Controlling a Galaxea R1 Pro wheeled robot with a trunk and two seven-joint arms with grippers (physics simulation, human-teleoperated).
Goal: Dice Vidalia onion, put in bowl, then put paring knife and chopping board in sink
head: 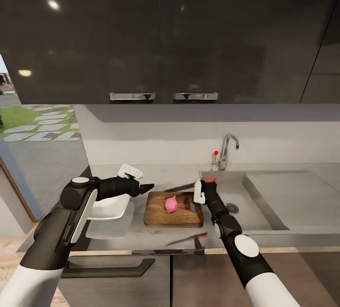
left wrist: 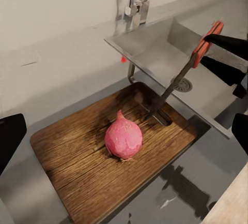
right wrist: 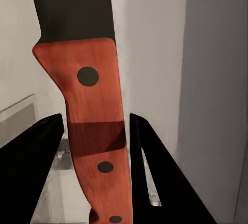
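Head view showed the onion (head: 171, 204) whole at the middle of the chopping board (head: 156, 216), low centre of the frame, with the white bowl (head: 109, 207) to its left and the sink (head: 278, 200) to the right. The right gripper (head: 202, 188) was clamped on the paring knife (head: 182, 186) by its red handle, blade hanging over the board's far edge, above the onion and clear of it. The left gripper (head: 141, 188) hovered above the bowl; its fingers stood apart. To dice cleanly, the blade should probably come down square through the onion's middle, pressing it against the board so it cannot roll. No brand, label or readable writing showed anywhere.
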